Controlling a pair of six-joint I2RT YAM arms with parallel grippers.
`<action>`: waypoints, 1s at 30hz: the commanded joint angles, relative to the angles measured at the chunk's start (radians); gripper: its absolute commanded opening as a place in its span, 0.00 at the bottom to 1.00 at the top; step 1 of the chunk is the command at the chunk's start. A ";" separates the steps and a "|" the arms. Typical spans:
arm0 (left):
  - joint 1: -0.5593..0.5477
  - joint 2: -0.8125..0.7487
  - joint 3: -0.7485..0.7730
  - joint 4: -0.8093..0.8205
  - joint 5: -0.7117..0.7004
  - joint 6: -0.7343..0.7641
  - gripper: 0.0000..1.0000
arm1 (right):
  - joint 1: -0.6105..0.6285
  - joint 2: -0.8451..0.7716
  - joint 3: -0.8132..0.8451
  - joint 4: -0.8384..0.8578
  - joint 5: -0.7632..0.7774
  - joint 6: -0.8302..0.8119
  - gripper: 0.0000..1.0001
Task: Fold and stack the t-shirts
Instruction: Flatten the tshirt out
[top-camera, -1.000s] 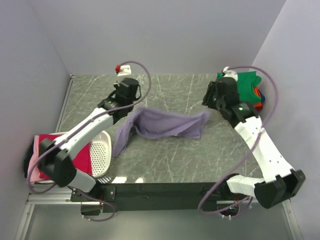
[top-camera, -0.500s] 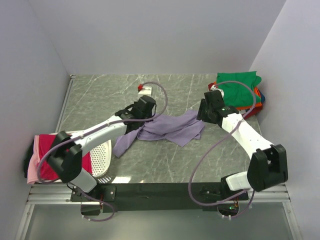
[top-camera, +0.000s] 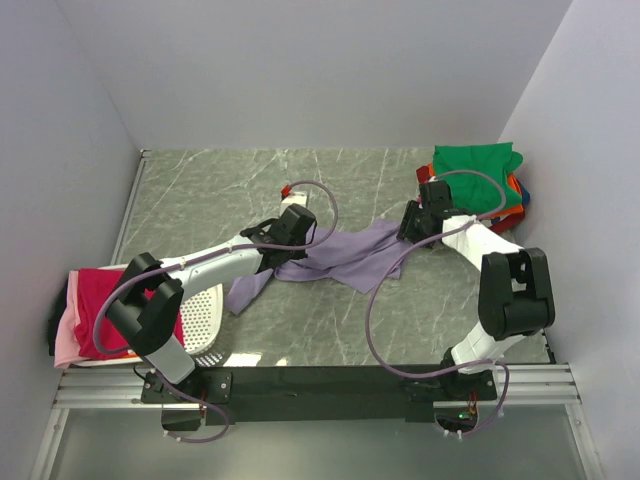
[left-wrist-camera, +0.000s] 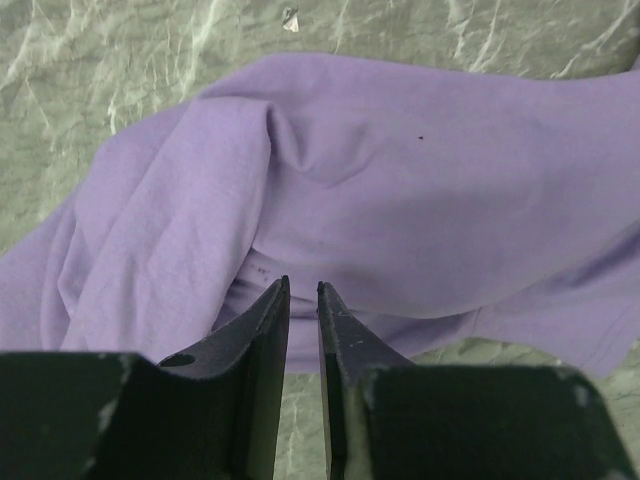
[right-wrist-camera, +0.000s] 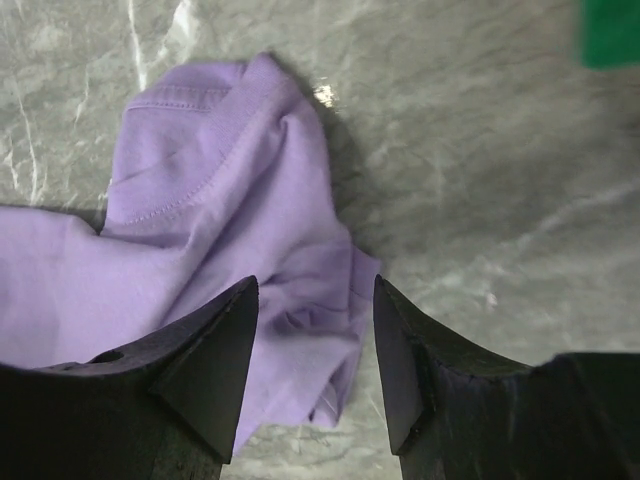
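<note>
Lavender t-shirt (top-camera: 345, 255) lies rumpled at the middle of the table (top-camera: 200, 190), spanning both arms, presumably so it can be flattened for folding. Left gripper (left-wrist-camera: 302, 288): jaws narrow, tips at a fold; whether they pinch it cannot be told. Right gripper (right-wrist-camera: 315, 290): jaws wide above the collar end, holding nothing.

Crumpled lavender t-shirt (top-camera: 340, 258) mid-table btw L end effector (top-camera: 288, 243) & R end effector (top-camera: 410, 225), green t-shirt (top-camera: 475, 168) far R corner

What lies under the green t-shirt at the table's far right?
Orange and blue cloth edges peek out beneath the green t-shirt. The rest of that pile is covered, so how many shirts it holds cannot be told.
</note>
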 joint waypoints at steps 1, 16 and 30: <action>-0.002 -0.015 -0.010 0.039 0.007 -0.016 0.24 | -0.016 0.032 -0.011 0.076 -0.069 -0.001 0.57; -0.003 0.001 -0.020 0.030 -0.022 -0.011 0.24 | -0.021 -0.068 -0.095 0.050 -0.100 -0.027 0.46; -0.003 -0.002 -0.041 0.028 -0.035 -0.007 0.23 | -0.021 -0.237 -0.084 -0.030 -0.123 -0.059 0.00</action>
